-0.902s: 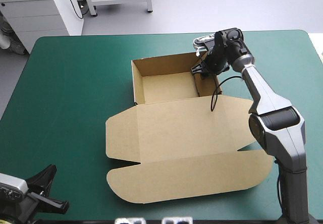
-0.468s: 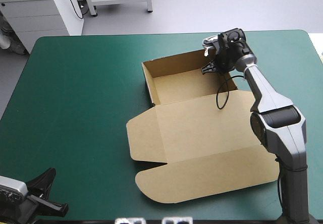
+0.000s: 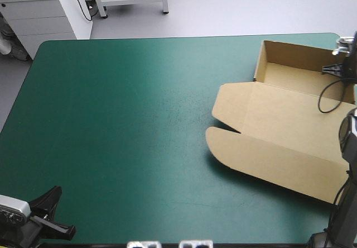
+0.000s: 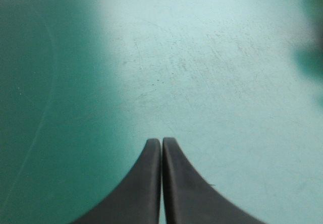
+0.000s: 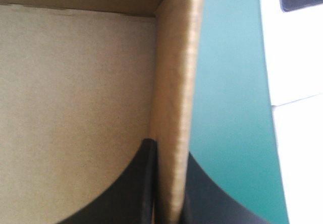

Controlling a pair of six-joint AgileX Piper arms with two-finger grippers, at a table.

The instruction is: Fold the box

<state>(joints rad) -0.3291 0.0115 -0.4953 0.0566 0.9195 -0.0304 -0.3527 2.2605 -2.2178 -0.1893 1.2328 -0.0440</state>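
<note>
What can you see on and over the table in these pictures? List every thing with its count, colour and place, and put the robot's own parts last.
box: one, brown, at the table's far right corner; an open tray with its lid lying flat toward the near side.
table: one, teal-green cover, filling most of the high view; bare apart from the box.
left gripper: one, black, shut, over bare cover at the near left corner.
right gripper: one, black, shut on the box's side wall, at the table's right edge.
</note>
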